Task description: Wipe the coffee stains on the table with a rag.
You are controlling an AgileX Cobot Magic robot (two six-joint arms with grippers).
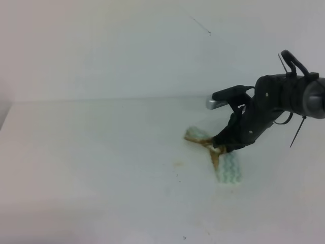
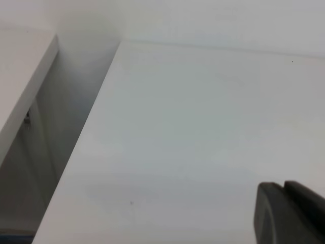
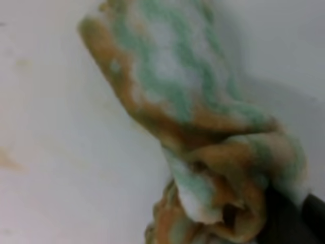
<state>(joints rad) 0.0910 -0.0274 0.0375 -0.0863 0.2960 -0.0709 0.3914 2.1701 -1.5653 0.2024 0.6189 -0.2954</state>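
Coffee stains [image 1: 177, 163] — faint residue on counter [image 1: 91, 168], just left of right tool [image 1: 219, 147]. Rag [image 1: 226, 165] — bunched middle pinched in fully closed tool, ends trailing on counter. Risk: soaked brown folds may smear residue instead of lifting it.
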